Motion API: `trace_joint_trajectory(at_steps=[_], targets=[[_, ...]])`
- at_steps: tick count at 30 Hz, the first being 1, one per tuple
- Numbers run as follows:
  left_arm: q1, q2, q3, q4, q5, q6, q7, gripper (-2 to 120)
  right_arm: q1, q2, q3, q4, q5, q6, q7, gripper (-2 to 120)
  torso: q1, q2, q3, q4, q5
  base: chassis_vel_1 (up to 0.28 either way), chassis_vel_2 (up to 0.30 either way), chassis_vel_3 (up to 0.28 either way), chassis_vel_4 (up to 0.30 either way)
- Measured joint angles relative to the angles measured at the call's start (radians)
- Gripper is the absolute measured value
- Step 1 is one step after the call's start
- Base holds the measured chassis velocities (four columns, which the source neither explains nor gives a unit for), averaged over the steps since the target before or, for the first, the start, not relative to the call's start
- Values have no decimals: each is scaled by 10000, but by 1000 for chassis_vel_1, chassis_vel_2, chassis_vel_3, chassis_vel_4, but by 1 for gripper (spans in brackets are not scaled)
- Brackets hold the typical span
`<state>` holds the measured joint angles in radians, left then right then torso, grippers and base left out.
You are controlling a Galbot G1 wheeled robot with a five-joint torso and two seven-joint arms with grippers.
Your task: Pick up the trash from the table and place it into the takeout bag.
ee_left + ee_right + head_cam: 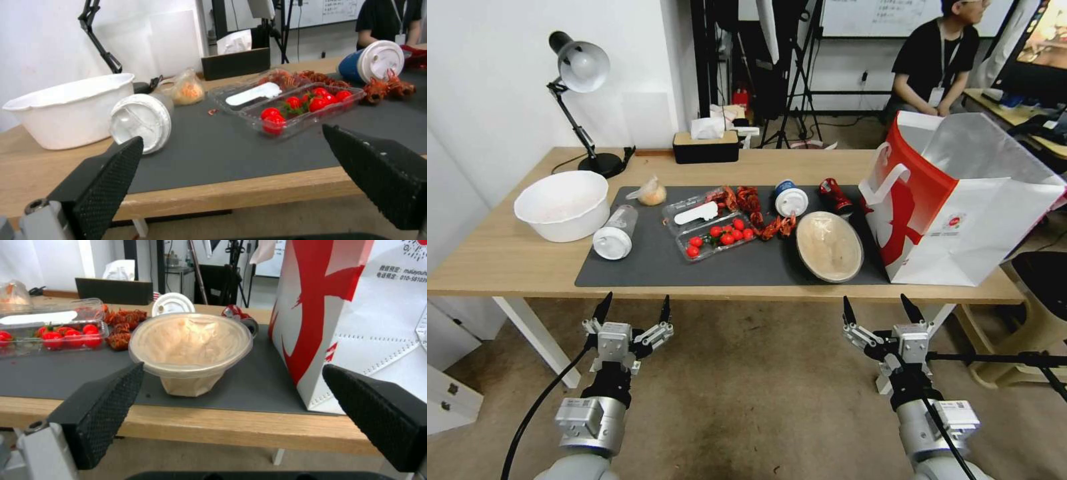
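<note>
Both pincers, left pincer [632,311] and right pincer [880,311], hang wide and empty just short of the tabletop [507,257], palms forward. On the mat near the bag [960,227], the bowl [829,245] looks light, with a slippery lid; take its rim.
</note>
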<state>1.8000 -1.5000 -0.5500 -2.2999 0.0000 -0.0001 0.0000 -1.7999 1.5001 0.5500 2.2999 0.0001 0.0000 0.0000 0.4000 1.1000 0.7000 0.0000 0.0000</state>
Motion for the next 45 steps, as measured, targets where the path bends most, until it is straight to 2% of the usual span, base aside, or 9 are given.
trace_joint_trajectory(at_steps=[5, 8, 11, 12, 15, 18, 20, 38, 45], targets=[[-75, 18, 49, 8, -19, 13, -64, 100, 30, -6, 23, -35, 104, 0, -22, 100, -1, 0, -1, 0, 0, 0, 0, 0, 0], [-418, 124, 324, 163, -186, 135, -402, 100, 326, -74, 333, -524, 985, 9, -266, 100, -2, 0, -1, 6, 7, 0, 0, 0, 0], [-792, 191, 529, 248, -299, 195, -596, 100, 468, -100, 497, -743, 1423, 56, -404, 100, 2, -1, 1, -7, -4, 0, 0, 0, 0], [-999, 263, 723, 370, -441, 283, -819, 100, 507, -93, 512, -767, 1495, 122, -448, 100, 1, -2, 0, 5, 11, 0, 0, 0, 0], [-1915, 564, 1502, 810, -1005, 600, -1692, 100, 529, -79, 538, -786, 1520, 224, -487, 100, 0, -2, 0, 0, 0, 0, 0, 0, 0], [-2489, 786, 2005, 1104, -1441, 708, -2189, 100, 529, -70, 545, -778, 1516, 251, -489, 100, 2, -2, 1, -12, -5, 0, 0, 0, 0], [-2578, 831, 2117, 1174, -1540, 676, -2302, 100, 528, -70, 546, -732, 1510, 257, -489, 100, 2, -3, 1, 0, 5, 0, 0, 0, 0], [-2425, 799, 2081, 1244, -1476, 428, -2233, 100, 518, -132, 608, -826, 1645, 461, -537, 100, 0, -1, 0, 0, 1, 0, 0, 0, 0], [-2249, 825, 2025, 1256, -1441, 417, -2055, 100, 723, -365, 549, -710, 4623, -174, -282, 100, 0, 0, -1, 0, 1, 0, 0, 0, 0]])
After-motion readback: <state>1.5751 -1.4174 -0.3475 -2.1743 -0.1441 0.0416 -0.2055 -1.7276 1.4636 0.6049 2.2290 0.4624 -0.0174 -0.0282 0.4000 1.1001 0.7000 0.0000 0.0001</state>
